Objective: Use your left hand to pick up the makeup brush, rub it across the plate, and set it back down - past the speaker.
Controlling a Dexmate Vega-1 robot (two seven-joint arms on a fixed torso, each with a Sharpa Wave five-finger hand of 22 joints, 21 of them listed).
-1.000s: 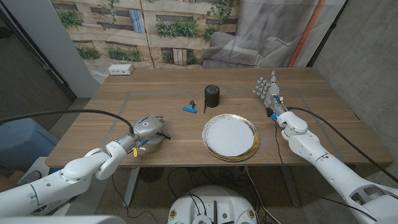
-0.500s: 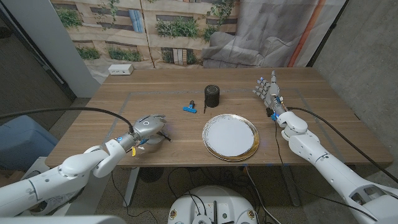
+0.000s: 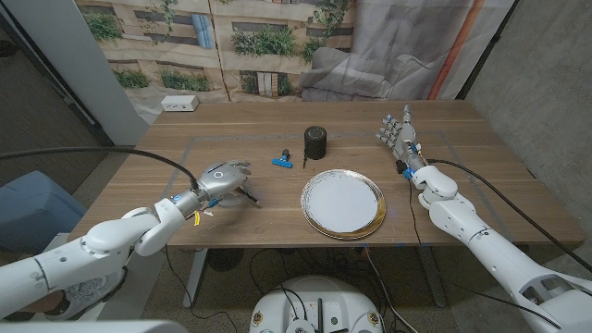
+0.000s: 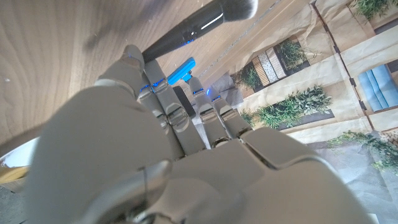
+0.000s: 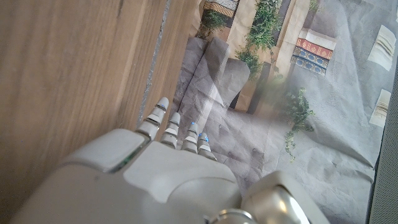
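My left hand (image 3: 225, 177) grips the makeup brush (image 3: 250, 196), whose thin dark end sticks out toward the plate. In the left wrist view the black brush (image 4: 186, 28) runs out past my fingers (image 4: 163, 102), bristles outward, and casts a shadow on the wood below. The white plate with a gold rim (image 3: 342, 203) lies right of that hand, a short gap away. The black cylindrical speaker (image 3: 316, 141) stands behind the plate. My right hand (image 3: 400, 135) stands at the table's right side with fingers straight and apart, holding nothing.
A small blue object (image 3: 281, 160) lies left of the speaker, also seen as a blue object (image 4: 180, 70) beyond my fingers. A white box (image 3: 179, 104) sits at the far left corner. The table's front edge (image 3: 250, 242) runs close below my left forearm.
My left hand has lifted and moved away from the front edge, slightly toward the plate, with the brush now jutting out of it. The right hand has not moved.
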